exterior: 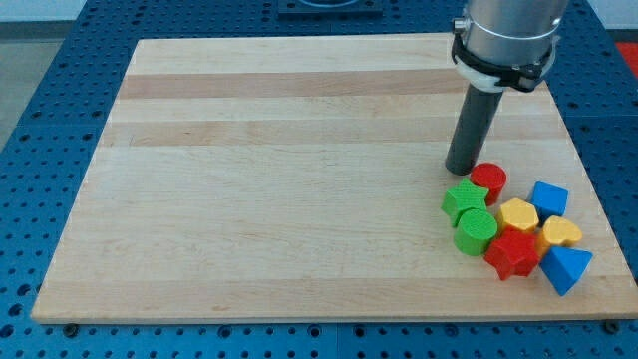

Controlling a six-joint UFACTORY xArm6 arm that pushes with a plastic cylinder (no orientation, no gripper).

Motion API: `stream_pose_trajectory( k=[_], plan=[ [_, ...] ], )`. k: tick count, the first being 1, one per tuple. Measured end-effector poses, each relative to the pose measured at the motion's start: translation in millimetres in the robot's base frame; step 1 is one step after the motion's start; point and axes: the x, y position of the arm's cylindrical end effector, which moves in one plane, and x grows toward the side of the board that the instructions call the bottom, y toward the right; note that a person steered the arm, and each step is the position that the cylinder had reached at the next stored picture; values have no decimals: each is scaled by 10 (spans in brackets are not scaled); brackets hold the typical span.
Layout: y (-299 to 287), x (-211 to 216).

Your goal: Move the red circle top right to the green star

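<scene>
The red circle (488, 181) stands on the wooden board at the view's right, touching the upper right side of the green star (464, 199). My tip (461, 170) rests on the board just left of the red circle and just above the green star, close to both. The dark rod rises from it to the grey arm at the view's top.
Packed below and right of the star are a green circle (476, 230), a yellow hexagon (518, 214), a red star (512, 252), a yellow heart (561, 233), a blue cube (548, 197) and a blue triangle (566, 268). The board's right edge (588, 179) is near.
</scene>
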Motion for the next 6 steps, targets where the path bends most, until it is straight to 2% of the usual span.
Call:
stream_pose_trajectory(
  k=[6],
  plan=[
    [103,144]
  ],
)
